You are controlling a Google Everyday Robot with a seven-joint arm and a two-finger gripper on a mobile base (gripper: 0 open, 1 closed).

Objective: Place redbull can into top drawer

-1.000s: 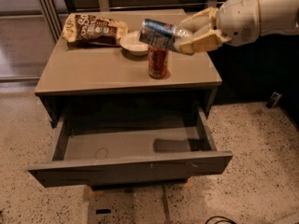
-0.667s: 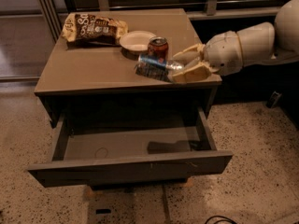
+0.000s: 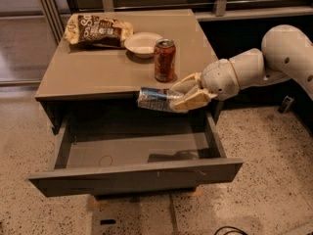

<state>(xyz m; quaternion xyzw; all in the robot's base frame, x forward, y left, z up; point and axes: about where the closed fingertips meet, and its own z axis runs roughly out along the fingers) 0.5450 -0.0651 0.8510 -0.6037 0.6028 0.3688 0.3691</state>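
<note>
My gripper (image 3: 183, 96) comes in from the right and is shut on the redbull can (image 3: 155, 99), a slim silver and blue can held on its side. The can hangs in front of the table's front edge, above the right half of the top drawer (image 3: 132, 173). The drawer is pulled open, wide and shallow, and its grey inside is bare. The can casts a shadow on the drawer floor at the right.
On the grey table (image 3: 93, 72) stand an orange-red soda can (image 3: 164, 59), a white bowl (image 3: 142, 43) and a brown snack bag (image 3: 98, 31). My white arm (image 3: 264, 62) reaches in from the right. The floor is speckled.
My gripper has carried the redbull can down and forward, from above the table top beside the soda can to in front of the table edge over the open drawer.
</note>
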